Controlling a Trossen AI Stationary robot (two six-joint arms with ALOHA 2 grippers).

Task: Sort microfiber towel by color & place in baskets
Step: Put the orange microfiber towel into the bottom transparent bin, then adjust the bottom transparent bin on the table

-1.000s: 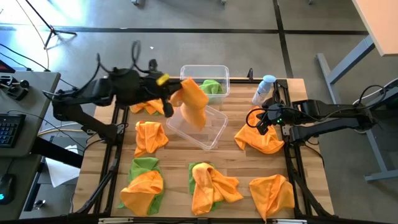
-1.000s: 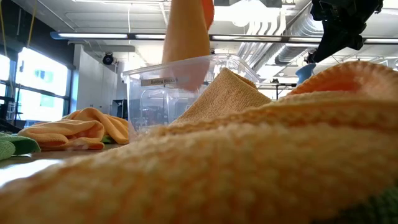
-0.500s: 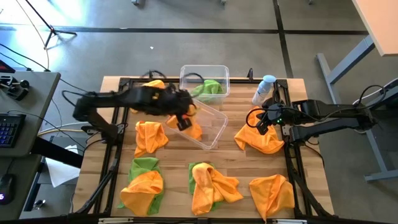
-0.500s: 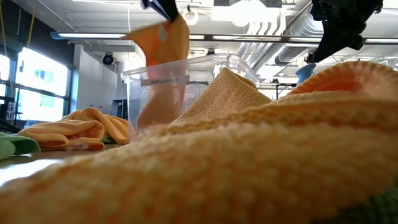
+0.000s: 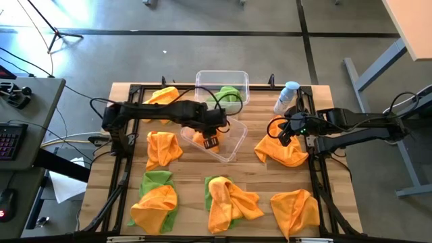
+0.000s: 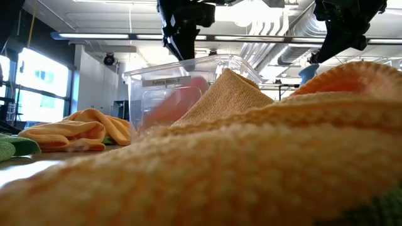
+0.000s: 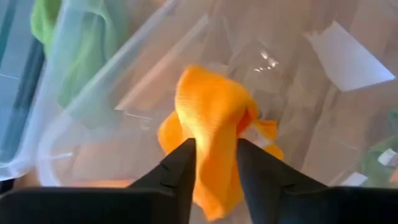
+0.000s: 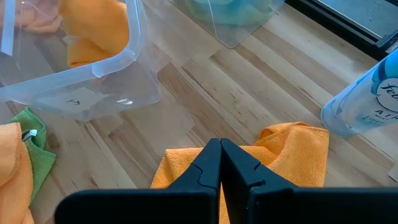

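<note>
Left arm (image 5: 155, 111) stretched toward table centre — jaws parted, right arm (image 5: 358, 128) at its side, jaws closed

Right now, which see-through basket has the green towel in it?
The basket at the table's far edge, the one lying square to it. A green towel sits inside. The other basket, nearer the middle and turned askew, holds an orange towel under the left hand.

Industrial lab: exposed ceiling ducts (image 6: 295, 31), concrete floor (image 5: 202, 54), and a keyboard (image 5: 8, 138) left of the wooden table (image 5: 256, 179).

Both arms are black jointed tubes trailing black cables, each ending in a hand of two flat dark fingers.
</note>
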